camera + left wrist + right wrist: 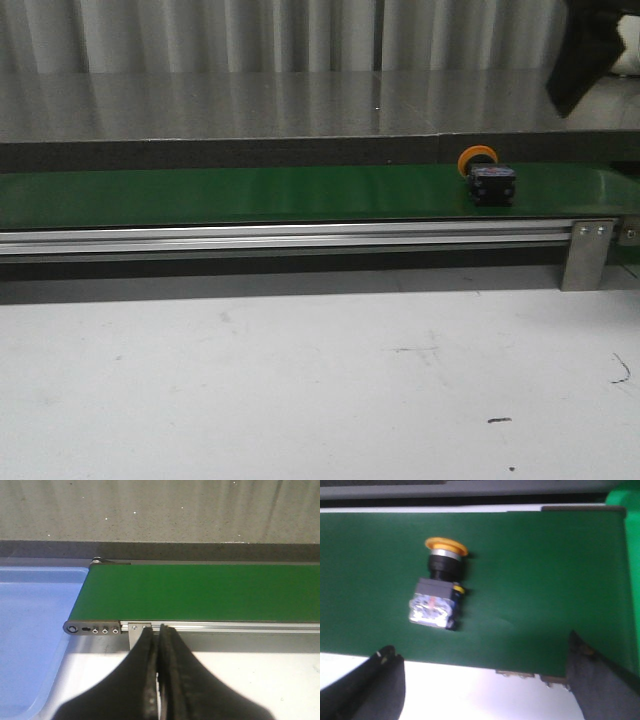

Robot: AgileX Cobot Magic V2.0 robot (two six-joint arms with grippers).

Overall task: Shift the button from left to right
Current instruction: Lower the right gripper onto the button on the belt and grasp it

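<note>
Hovering spread-jawed over the button (440, 587) near the belt's (250, 195) right end, right gripper (482, 680) poised, likely, to descend and grasp; left gripper (158, 645) pressed together.

Front view low across green belt (250, 195), wrist views nearer above, sharing belt

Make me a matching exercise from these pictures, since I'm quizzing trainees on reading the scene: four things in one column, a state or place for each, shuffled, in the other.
Things:
1. button
2. left gripper
3. right gripper
4. blue tray

States or places:
A. fingers spread wide, above the belt
B. lying on its side on the green belt
C. beside the belt's end
D. fingers pressed together, holding nothing

Pairs: 1-B, 2-D, 3-A, 4-C
</note>
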